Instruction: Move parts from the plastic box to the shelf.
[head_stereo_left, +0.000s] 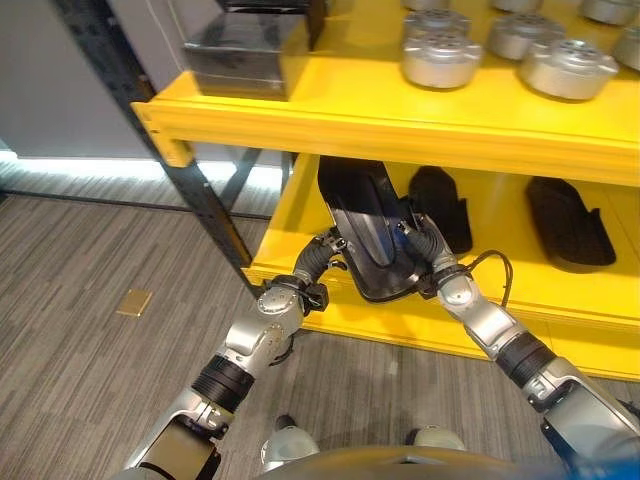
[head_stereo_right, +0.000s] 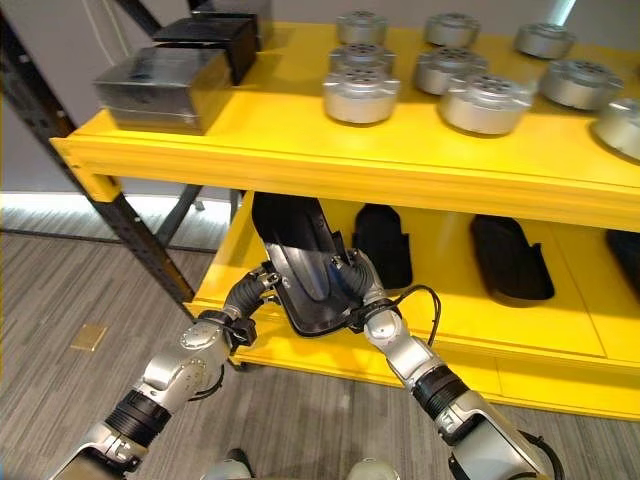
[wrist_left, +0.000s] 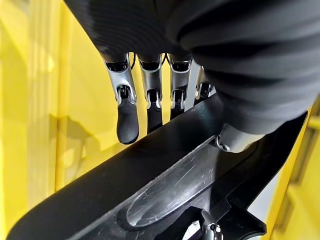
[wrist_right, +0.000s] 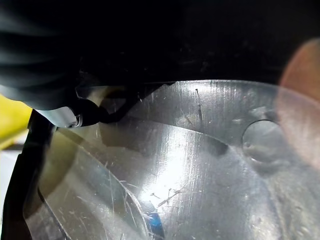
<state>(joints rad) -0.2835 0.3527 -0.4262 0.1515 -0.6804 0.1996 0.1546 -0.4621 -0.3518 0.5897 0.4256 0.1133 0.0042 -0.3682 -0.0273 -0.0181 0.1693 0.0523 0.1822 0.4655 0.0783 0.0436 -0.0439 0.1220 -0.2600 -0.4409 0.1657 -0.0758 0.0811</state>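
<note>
A long black moulded plastic part (head_stereo_left: 362, 222) hangs tilted between my two hands at the front of the yellow lower shelf (head_stereo_left: 530, 292), its far end reaching in under the upper shelf. My left hand (head_stereo_left: 322, 252) grips its left edge; in the left wrist view the fingers (wrist_left: 127, 117) run down behind the part (wrist_left: 150, 180) and the thumb presses on its front rim. At the right edge, my right hand (head_stereo_left: 428, 252) has its thumb on the rim. The right wrist view looks from very close onto the part's glossy inner face (wrist_right: 190, 165).
Three more black parts (head_stereo_left: 442, 205) (head_stereo_left: 570, 222) lie on the lower shelf to the right. The upper shelf (head_stereo_left: 400, 122) carries several round silver metal parts (head_stereo_left: 440, 58) and dark boxes (head_stereo_left: 238, 52). A dark rack upright (head_stereo_left: 205, 195) stands at the left, over grey plank floor.
</note>
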